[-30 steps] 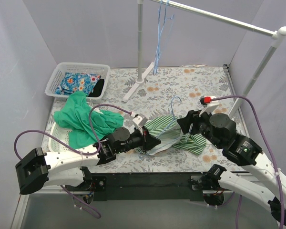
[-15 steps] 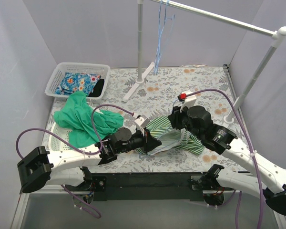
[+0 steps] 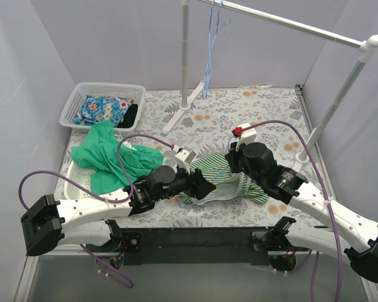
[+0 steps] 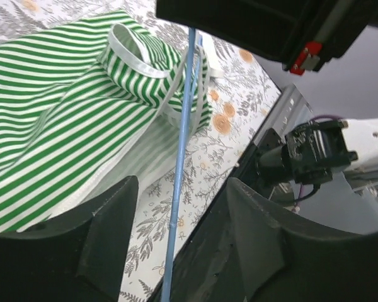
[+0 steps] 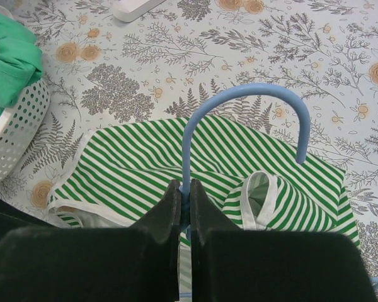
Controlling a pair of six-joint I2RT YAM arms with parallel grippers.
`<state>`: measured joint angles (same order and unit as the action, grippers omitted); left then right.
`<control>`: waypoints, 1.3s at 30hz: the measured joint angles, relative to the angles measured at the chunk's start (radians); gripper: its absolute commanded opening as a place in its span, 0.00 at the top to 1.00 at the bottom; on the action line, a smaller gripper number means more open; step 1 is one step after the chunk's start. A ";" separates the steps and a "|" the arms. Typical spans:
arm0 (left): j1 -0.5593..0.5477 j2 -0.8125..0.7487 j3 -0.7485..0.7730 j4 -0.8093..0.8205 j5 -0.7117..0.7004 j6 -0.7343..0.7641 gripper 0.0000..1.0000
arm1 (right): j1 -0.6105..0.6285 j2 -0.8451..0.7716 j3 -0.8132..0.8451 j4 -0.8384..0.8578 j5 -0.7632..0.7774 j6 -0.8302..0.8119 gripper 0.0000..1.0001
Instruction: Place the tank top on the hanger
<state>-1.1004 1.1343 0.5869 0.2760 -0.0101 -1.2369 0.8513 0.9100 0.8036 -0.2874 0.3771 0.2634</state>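
The green-and-white striped tank top (image 3: 215,166) lies rumpled on the flowered table between my two arms, one white-edged strap (image 5: 259,196) looped up. A light-blue wire hanger (image 5: 239,94) is held above it, hook pointing away. My right gripper (image 5: 184,185) is shut on the hanger's neck just below the hook; in the top view it (image 3: 230,162) partly covers the hook. My left gripper (image 4: 181,185) stands open at the top's left edge, and a straight hanger wire (image 4: 184,126) runs between its fingers without touching them. Seen from above, the left gripper (image 3: 208,187) points right.
A plain green garment (image 3: 107,157) spills over a low white basket (image 5: 12,135) at the left. A second white basket (image 3: 82,88) at the back left holds blue flowered cloth (image 3: 101,108). A clothes rack's pole (image 3: 185,50) and rail (image 3: 290,22) carry more blue hangers (image 3: 211,44).
My left gripper has opened and let go of the hanger wire. My right arm has swung left over the top and its gripper has shut on the hanger's neck.
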 measured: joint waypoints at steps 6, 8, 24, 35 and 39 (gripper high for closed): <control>-0.002 -0.063 0.066 -0.197 -0.156 -0.076 0.44 | 0.001 -0.004 0.000 0.007 0.037 0.000 0.99; -0.002 -0.088 0.082 -0.289 -0.222 -0.127 0.51 | 0.001 -0.005 -0.001 0.007 0.049 0.000 0.99; -0.002 -0.095 0.000 -0.658 -0.354 -0.381 0.59 | 0.001 -0.005 -0.002 0.007 0.089 -0.009 0.99; -0.002 0.025 -0.010 -0.542 -0.372 -0.378 0.58 | 0.001 -0.005 -0.002 0.006 0.135 -0.009 0.99; -0.002 0.060 -0.016 -0.492 -0.390 -0.372 0.72 | 0.001 -0.005 -0.004 0.009 0.172 -0.008 0.99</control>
<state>-1.1019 1.1942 0.5709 -0.2157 -0.4000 -1.6089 0.8520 0.9051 0.7994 -0.2787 0.5495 0.2558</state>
